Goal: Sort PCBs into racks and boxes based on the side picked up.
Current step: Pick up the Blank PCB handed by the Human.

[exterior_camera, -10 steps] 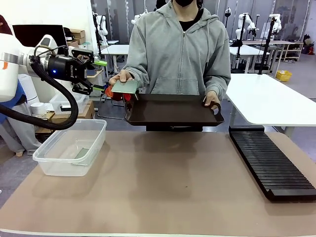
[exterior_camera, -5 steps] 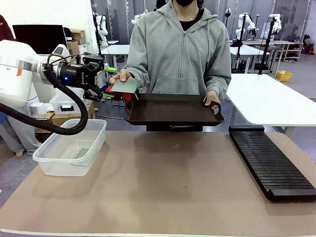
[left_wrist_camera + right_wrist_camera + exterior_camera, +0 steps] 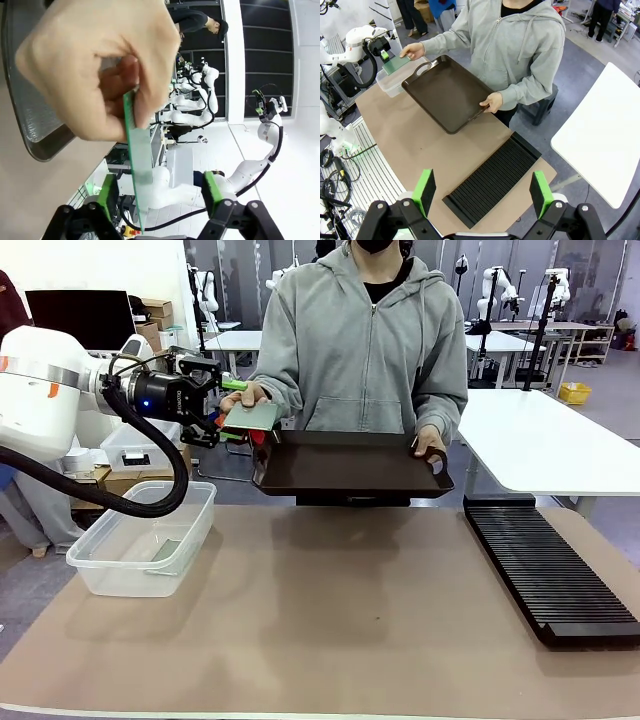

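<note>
Between the pads of my left claw point(image 3: 233, 410): one PCB point(image 3: 253, 416), seen edge-on from the wrist cam, with its near edge inside the gap. The pads stand apart on either side of it. The board sits nearer one pad, there's clear daylight to the other, and I see no clamp, so the claw is open around the board, not gripping it. The person's hand point(image 3: 243, 395) pinches the PCB's far end right at my fingertips, thumb on top. Just past the claw, beyond that hand, is the dark tray point(image 3: 345, 462), level and off the desk point(image 3: 330, 630). The person's other hand point(image 3: 430, 443) is on its far handle. Below the claw and back toward me, the clear tub point(image 3: 95, 562) sits on the desk with a second green board point(image 3: 165, 550) flat on its floor. Well off to the claw's right, across the desk, the black slotted rack point(image 3: 550, 575) lies flat along the edge. My right claw point(image 3: 482, 192) is up high, looking down over the desk. Its pads are wide apart with nothing between them, so it's open.
</note>
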Available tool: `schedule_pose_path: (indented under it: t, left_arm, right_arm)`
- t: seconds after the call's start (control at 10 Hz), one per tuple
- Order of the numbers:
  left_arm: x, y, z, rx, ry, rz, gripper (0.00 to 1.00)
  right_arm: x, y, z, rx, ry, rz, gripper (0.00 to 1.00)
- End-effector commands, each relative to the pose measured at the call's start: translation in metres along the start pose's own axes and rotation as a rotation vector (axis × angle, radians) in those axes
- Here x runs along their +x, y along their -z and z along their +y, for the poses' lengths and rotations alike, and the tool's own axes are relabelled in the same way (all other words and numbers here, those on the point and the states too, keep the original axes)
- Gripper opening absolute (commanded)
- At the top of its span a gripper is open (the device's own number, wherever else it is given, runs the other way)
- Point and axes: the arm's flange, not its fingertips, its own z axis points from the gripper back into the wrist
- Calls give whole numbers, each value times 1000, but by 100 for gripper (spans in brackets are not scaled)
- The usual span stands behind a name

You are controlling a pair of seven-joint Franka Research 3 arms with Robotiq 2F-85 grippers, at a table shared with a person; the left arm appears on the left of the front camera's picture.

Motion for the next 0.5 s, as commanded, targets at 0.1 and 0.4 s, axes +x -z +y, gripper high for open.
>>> schedule_pose_path:
  t: [0.1,0.4]
  left_arm:
    - [0,1,-3,-19,65,18,0]
    - [-2,-1,-3,-18,70,23,4]
  right_arm:
    - [-2,1,3,20,-4,-7,100]
    - [-2,1,3,20,-4,-7,100]
